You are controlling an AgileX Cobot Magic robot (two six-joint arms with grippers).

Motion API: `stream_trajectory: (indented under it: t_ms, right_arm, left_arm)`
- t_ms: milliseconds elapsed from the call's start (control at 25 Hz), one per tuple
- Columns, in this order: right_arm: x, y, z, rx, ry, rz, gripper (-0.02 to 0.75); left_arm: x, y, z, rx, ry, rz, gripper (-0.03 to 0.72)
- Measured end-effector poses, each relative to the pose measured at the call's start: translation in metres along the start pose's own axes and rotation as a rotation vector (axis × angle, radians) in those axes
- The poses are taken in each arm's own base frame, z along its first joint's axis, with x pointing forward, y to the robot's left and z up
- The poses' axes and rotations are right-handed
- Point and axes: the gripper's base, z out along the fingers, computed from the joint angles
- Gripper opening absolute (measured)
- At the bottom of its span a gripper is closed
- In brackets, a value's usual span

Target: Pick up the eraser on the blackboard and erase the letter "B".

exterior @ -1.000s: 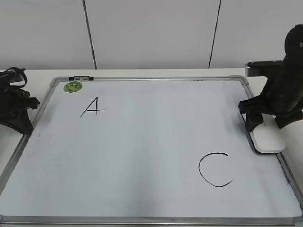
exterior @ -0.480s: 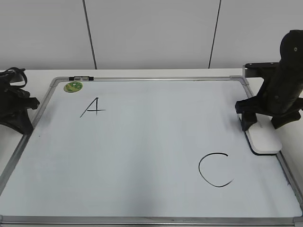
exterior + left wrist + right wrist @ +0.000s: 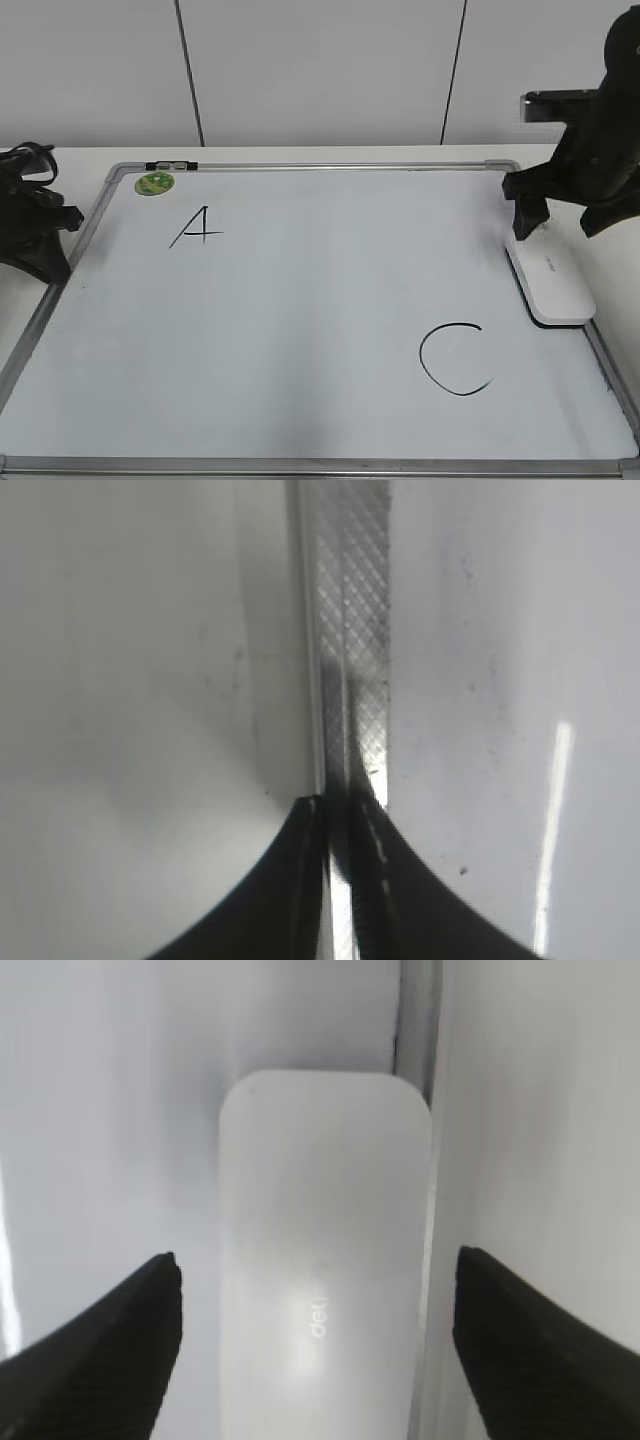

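Eraser [image 3: 548,281], a white smooth plastic block, lies flat at the right edge of the big white board [image 3: 300,330] with the silver frame; it looks light, hard and slippery, so the wide-open right fingers [image 3: 314,1345] should squeeze its long sides.

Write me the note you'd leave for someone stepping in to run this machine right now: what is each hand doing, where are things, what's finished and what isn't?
Right hand: open, empty, fingers on either side above the eraser, not gripping it.
Left hand: shut, empty, parked over the blackboard's left frame edge.
Eraser: lies flat on the blackboard's right side, against the frame.
Board: black "A" upper left, black "C" lower right, green magnet in the top left corner. No "B" is visible anywhere.
Done: the erasing looks complete.
Left: seemingly nothing.
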Motion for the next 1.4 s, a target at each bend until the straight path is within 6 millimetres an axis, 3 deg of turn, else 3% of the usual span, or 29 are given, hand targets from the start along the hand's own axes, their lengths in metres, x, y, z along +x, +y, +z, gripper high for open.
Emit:
stream_trajectory:
  t_ms: [120,280,400,600,760,880,960,1160,1400]
  right_arm:
    - [-0.004,-0.001,-0.018,0.001,-0.037,0.000,0.638]
    - [-0.008,-0.002,-0.039,0.003,-0.060,0.003,0.627]
    - [-0.010,-0.003,-0.063,0.002,-0.091,0.005,0.622]
    - [-0.001,-0.005,-0.110,0.003,-0.132,-0.031,0.603]
    - [0.015,-0.006,-0.145,0.004,-0.148,-0.051,0.595]
    - [0.024,-0.007,-0.159,0.004,-0.143,-0.054,0.595]
    - [0.038,-0.009,-0.184,0.004,-0.188,-0.060,0.595]
    - [0.063,-0.013,-0.229,0.003,-0.309,-0.066,0.594]
    - [0.095,-0.016,-0.270,-0.022,-0.427,-0.068,0.594]
  left_arm:
    - [-0.005,0.000,-0.001,0.003,0.001,0.010,0.148]
    - [-0.019,-0.003,-0.015,0.001,-0.051,0.027,0.397]
    - [-0.028,-0.006,-0.031,0.007,-0.073,0.044,0.489]
    - [-0.028,-0.019,-0.079,0.018,-0.077,0.084,0.515]
    - [-0.018,-0.024,-0.117,-0.029,-0.104,0.084,0.517]
    - [-0.010,-0.031,-0.145,-0.042,-0.163,0.082,0.517]
    - [-0.003,-0.039,-0.167,-0.049,-0.211,0.092,0.517]
    - [0.027,-0.073,-0.226,-0.052,-0.351,0.168,0.517]
    - [0.085,-0.094,-0.284,-0.052,-0.493,0.206,0.517]
